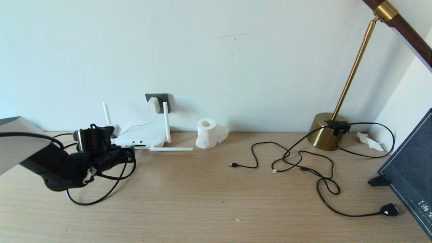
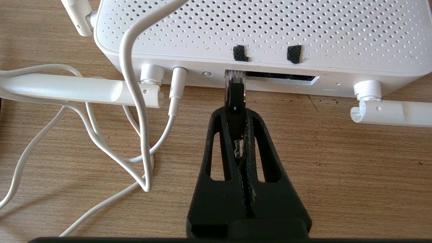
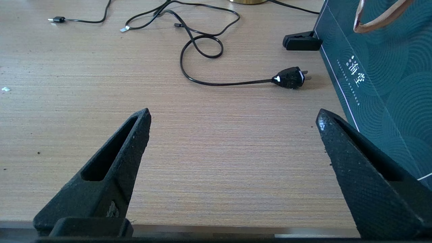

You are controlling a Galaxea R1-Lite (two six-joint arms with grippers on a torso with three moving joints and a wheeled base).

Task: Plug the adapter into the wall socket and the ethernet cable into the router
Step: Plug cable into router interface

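The white adapter point(image 1: 153, 105) sits plugged in the dark grey wall socket point(image 1: 158, 97), its thin white cord running down to the router point(image 1: 143, 135). My left gripper point(image 1: 127, 155) is at the router's front edge, shut on the ethernet cable's point(image 1: 101, 197) black-booted plug point(image 2: 235, 98). The plug's clear tip point(image 2: 232, 76) stands in the leftmost of the router's point(image 2: 270, 30) dark ports point(image 2: 287, 78). My left gripper point(image 2: 235, 113) holds the boot between its fingertips. My right gripper point(image 3: 233, 118) is open over bare table near the front edge, out of the head view.
A tissue roll point(image 1: 207, 133) stands right of the router. Loose black cables point(image 1: 303, 165) with a mains plug point(image 1: 389, 210) lie at the right, by a brass lamp point(image 1: 325, 135) and a dark paper bag point(image 1: 411, 175). White cord loops point(image 2: 101, 135) lie beside the router.
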